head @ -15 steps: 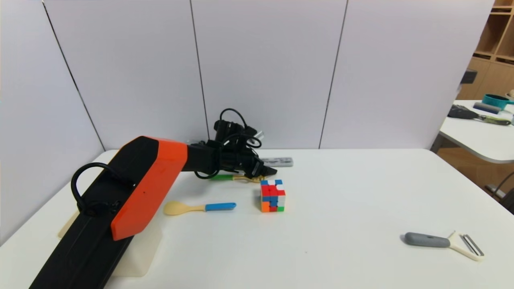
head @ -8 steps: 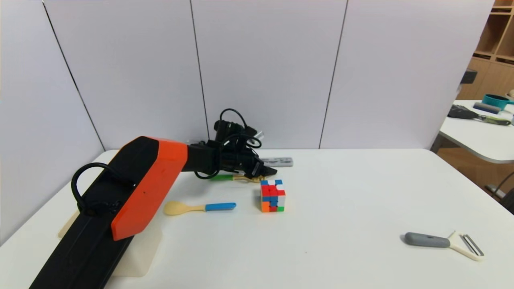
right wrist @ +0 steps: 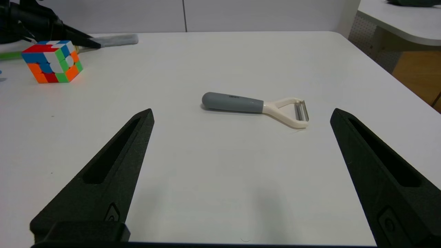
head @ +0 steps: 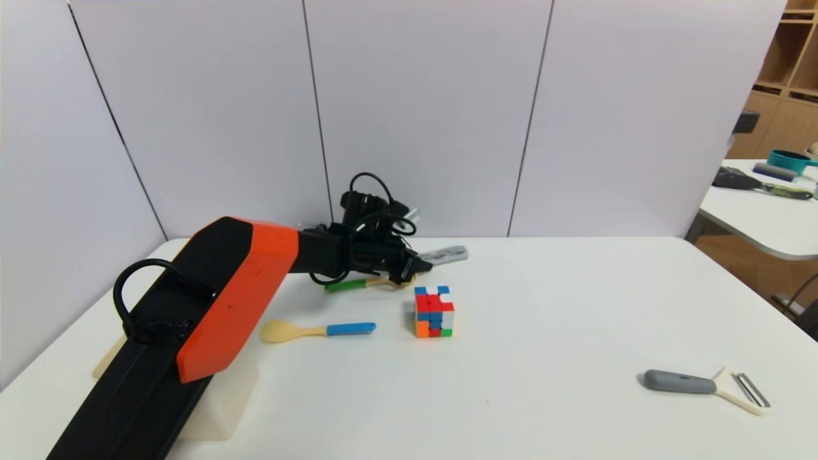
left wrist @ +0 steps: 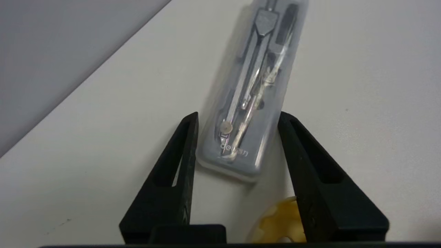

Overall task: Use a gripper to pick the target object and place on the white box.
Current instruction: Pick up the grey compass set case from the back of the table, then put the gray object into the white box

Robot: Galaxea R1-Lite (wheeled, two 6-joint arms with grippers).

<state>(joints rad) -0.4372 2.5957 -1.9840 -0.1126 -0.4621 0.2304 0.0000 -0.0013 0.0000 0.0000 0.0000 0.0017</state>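
Grey and flat, the bar (left wrist: 249, 100) lay tilted at the far edge of the counter (head: 543, 332) — a clear case with a metal compass inside. The left gripper (left wrist: 237, 119) had its jaws closed in on the bar's near end, one on each side, just behind the cube (head: 434, 311). The right gripper (right wrist: 241, 117) hung with jaws spread short of the peeler (right wrist: 253, 106). The white box (head: 223, 399) sat under the left arm.

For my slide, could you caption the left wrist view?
Left gripper closing around the grey case on the table.
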